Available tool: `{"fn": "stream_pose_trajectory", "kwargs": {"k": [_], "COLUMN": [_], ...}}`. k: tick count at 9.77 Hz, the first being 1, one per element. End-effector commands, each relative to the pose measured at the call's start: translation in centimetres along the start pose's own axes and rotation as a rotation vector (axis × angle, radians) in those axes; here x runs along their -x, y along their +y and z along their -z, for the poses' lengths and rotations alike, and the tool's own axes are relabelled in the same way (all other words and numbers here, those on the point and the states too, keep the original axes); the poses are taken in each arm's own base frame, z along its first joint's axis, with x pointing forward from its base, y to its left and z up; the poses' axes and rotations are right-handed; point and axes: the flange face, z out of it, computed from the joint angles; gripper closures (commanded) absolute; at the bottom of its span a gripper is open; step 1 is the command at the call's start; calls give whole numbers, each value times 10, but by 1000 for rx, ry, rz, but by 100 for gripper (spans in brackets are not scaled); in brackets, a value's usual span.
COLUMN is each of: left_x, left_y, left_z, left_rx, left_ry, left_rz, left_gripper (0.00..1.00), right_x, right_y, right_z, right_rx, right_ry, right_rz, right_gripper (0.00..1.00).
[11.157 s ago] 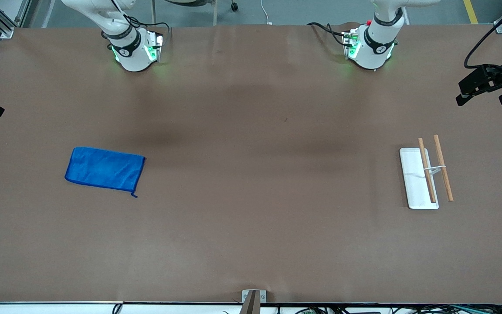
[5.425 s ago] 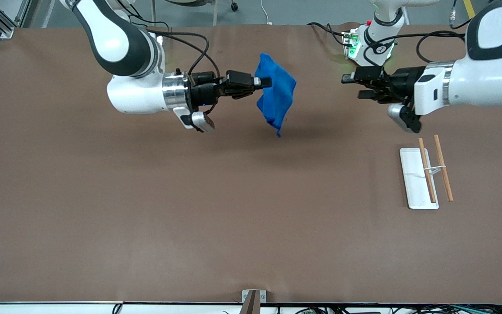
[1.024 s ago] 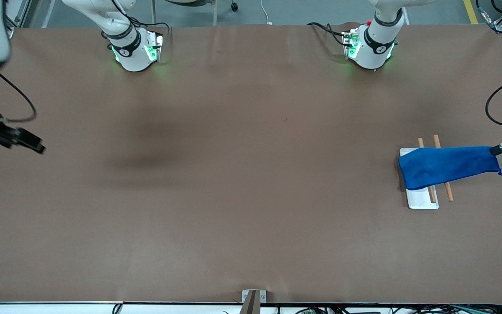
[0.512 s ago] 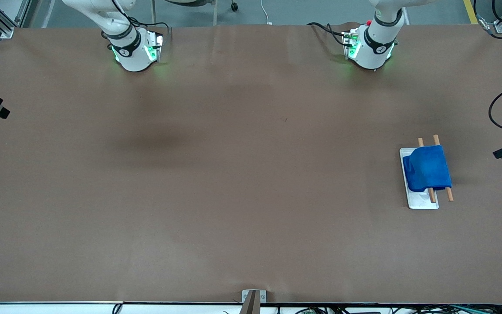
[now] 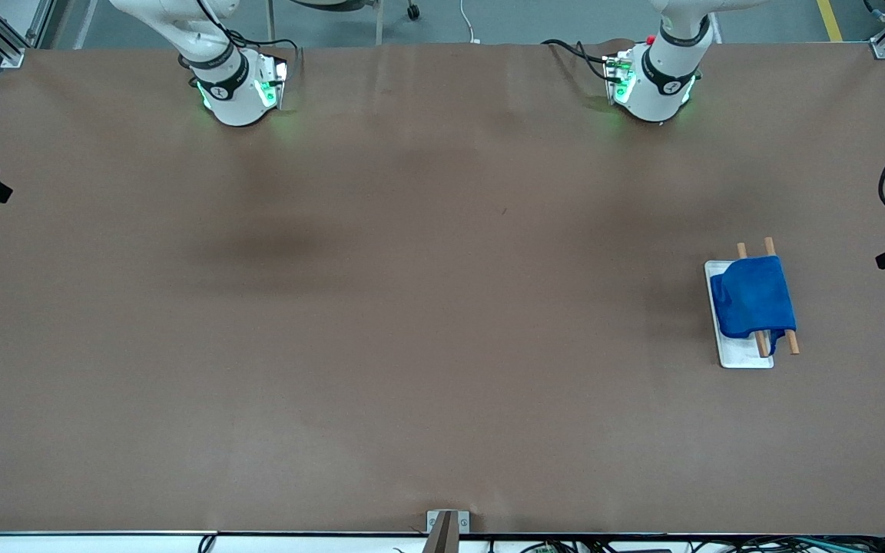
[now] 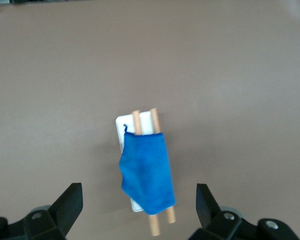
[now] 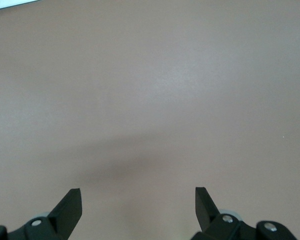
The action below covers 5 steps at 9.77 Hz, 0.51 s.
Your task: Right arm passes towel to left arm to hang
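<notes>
Brown and matte, the table (image 5: 412,346) fills your view, smooth and bare across its middle. Toward the left arm's end stands a small rack (image 5: 742,357): a white rectangular base carrying two parallel round wooden rods. The towel (image 5: 754,296), bright blue soft cloth, drapes over both rods, its folds sagging down each side. The rods' long axis runs toward and away from the front camera. The left gripper (image 6: 139,207) hangs high over that end of the table, looking down on the towel, jaws spread wide and holding nothing. The right gripper (image 7: 138,205) waits over bare table at the right arm's end, jaws also wide and empty. You can judge the hanging done.
</notes>
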Motion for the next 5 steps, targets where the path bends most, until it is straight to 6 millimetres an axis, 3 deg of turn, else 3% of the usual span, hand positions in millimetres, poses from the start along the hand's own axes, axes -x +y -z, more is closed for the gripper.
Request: {"fn": "stream_pose_trajectory", "kwargs": {"k": [1, 2, 4, 5], "left_x": [-3, -4, 0, -1], "left_y": [71, 107, 133, 151], "left_z": [10, 21, 50, 53], "left_rx": [-99, -118, -130, -121], "left_ry": [-34, -44, -61, -95], "left_rz": [41, 68, 64, 54], "left_gripper": [0, 0, 0, 0], "right_x": [1, 2, -6, -7], "right_y": [4, 6, 7, 1], "right_z": [20, 19, 13, 11], "right_rx": [39, 44, 36, 51], "right_ry": [27, 17, 14, 10], "right_rz": [25, 26, 19, 16], "right_gripper": [0, 0, 0, 0]}}
